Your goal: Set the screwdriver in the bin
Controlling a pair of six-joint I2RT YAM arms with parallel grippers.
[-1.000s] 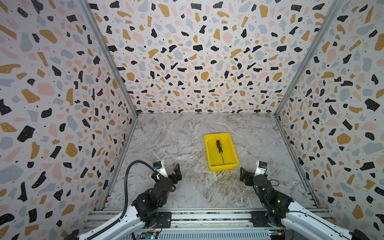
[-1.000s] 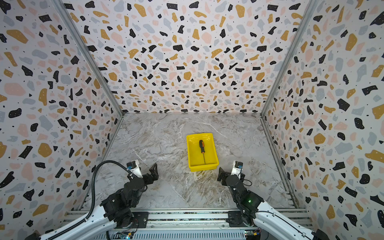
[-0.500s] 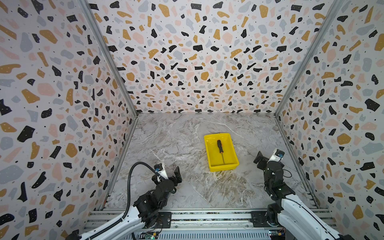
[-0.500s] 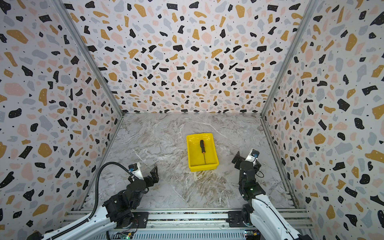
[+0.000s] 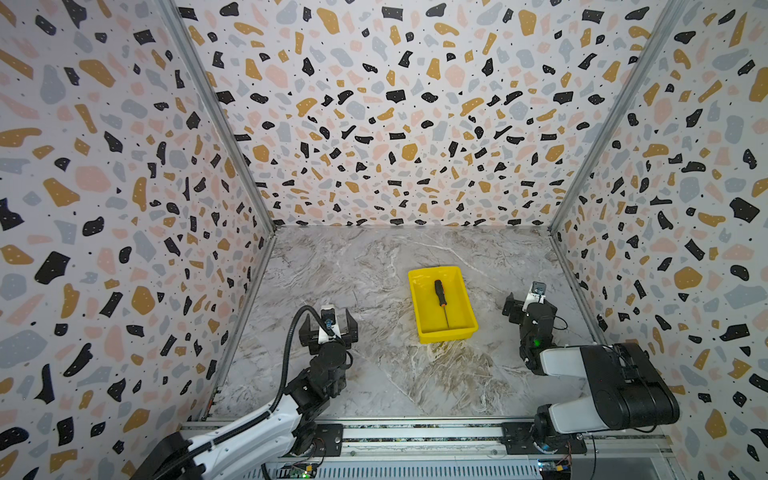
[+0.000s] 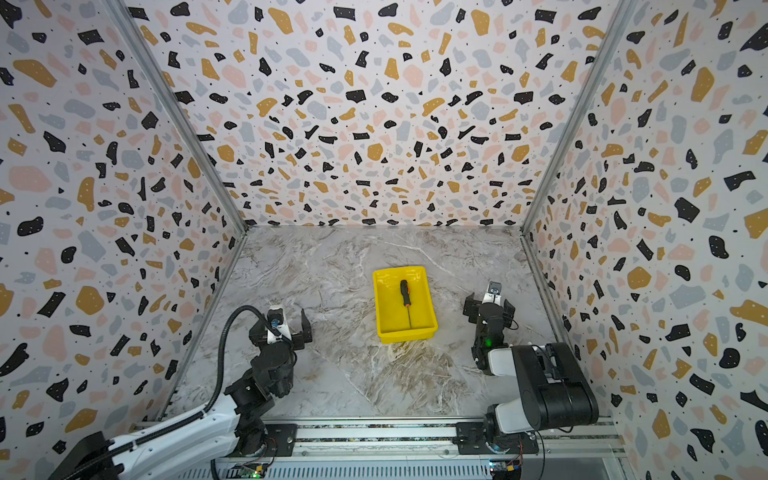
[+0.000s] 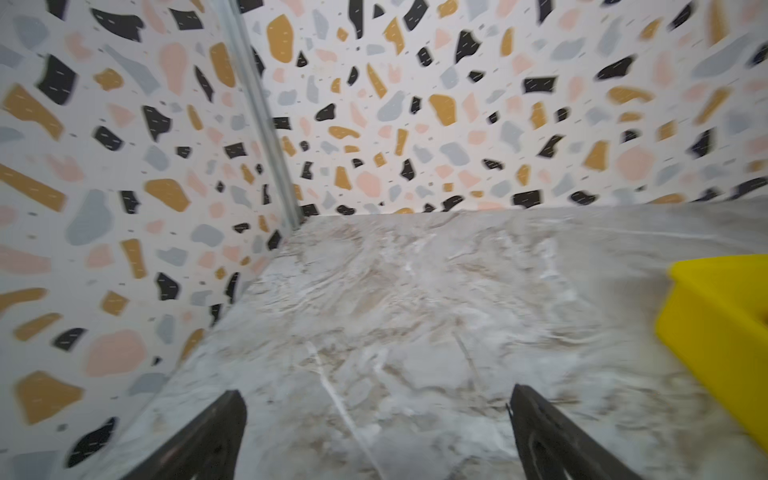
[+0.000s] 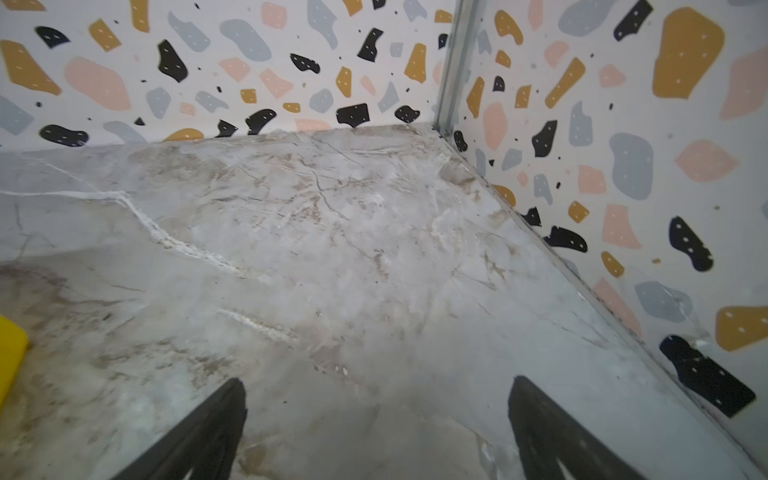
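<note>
The screwdriver (image 5: pixel 439 289) (image 6: pixel 404 290), black-and-orange handle towards the back, lies lengthwise inside the yellow bin (image 5: pixel 449 333) (image 6: pixel 408 335) in both top views. My left gripper (image 5: pixel 328 321) (image 6: pixel 280 326) hovers open and empty over the floor, left of the bin. My right gripper (image 5: pixel 528 305) (image 6: pixel 489 306) stands open and empty to the bin's right. In the left wrist view the open gripper (image 7: pixel 376 399) faces bare floor, with the bin (image 7: pixel 715 324) off to one side. The right wrist view shows the open gripper (image 8: pixel 376 390) over bare floor and a bin corner (image 8: pixel 10 345).
Terrazzo-patterned walls (image 5: pixel 124 249) close in the marble floor (image 5: pixel 374 374) on three sides. The right gripper is close to the right wall (image 5: pixel 665 270). A metal rail (image 5: pixel 415 432) runs along the front edge, carrying both arm bases.
The right arm has swung right and back, its gripper now nearer the right wall. The left gripper shifted slightly back. The screwdriver stayed in the bin.
</note>
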